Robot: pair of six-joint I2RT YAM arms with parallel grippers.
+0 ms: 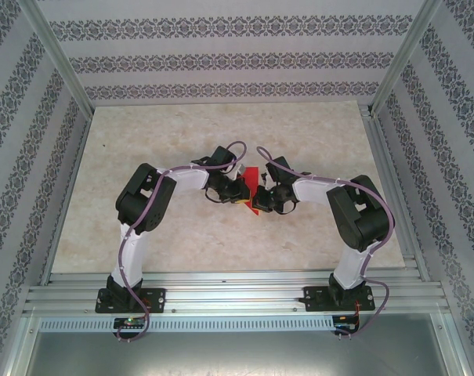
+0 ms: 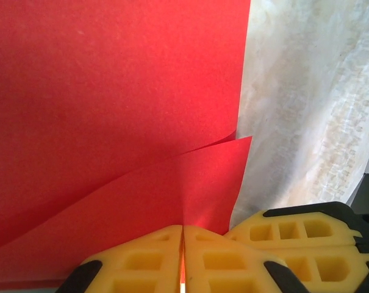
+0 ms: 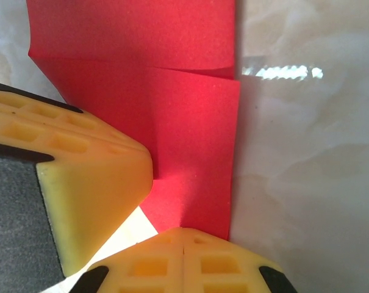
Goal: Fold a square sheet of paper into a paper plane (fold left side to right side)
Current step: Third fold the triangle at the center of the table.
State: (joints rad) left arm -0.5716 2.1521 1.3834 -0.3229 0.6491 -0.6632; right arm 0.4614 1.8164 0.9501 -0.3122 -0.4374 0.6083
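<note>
Right gripper pinches the sheet of paper [image 2: 111, 91] — apparently folded.

Overhead looks down; wrist cameras close (seemingly opposed), sharing sheet [image 2: 111, 91].

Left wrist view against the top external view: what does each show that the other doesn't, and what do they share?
Only the left wrist view shows the sheet of paper up close: overlapping layers, its lower edge between the slightly parted yellow fingers of the left gripper. Only the top external view shows the left arm and right arm whole, the table edge to edge and the patterned walls. Both show the red paper on the pale marbled tabletop, with the right gripper close beside the left.
</note>
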